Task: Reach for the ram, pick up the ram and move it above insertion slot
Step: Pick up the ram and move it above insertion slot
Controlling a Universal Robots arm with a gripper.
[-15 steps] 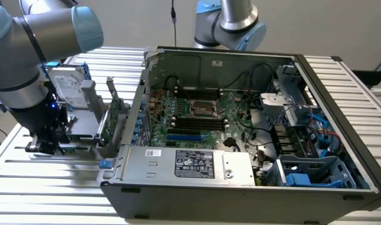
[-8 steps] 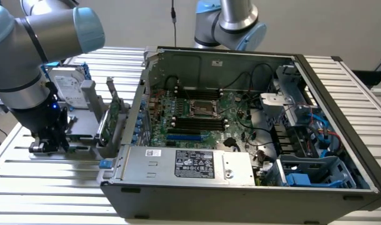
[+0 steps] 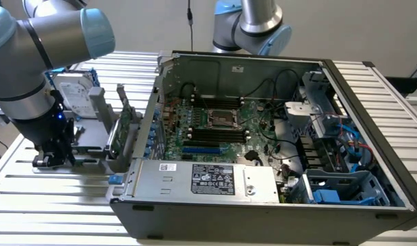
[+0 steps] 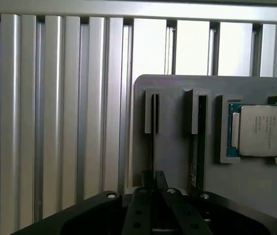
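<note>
At the exterior view's lower left, the gripper point(image 3: 52, 154) sits low over the grey holder point(image 4: 177, 147), its fingers point(image 4: 145, 183) closed together on the ram point(image 4: 154, 132) standing edge-up in its slot.

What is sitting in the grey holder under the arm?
The grey holder carries a thin stick on edge in one slot, a second stick in the next slot, and a processor chip in a square pocket. The sticks' near ends are covered by the gripper.
</note>
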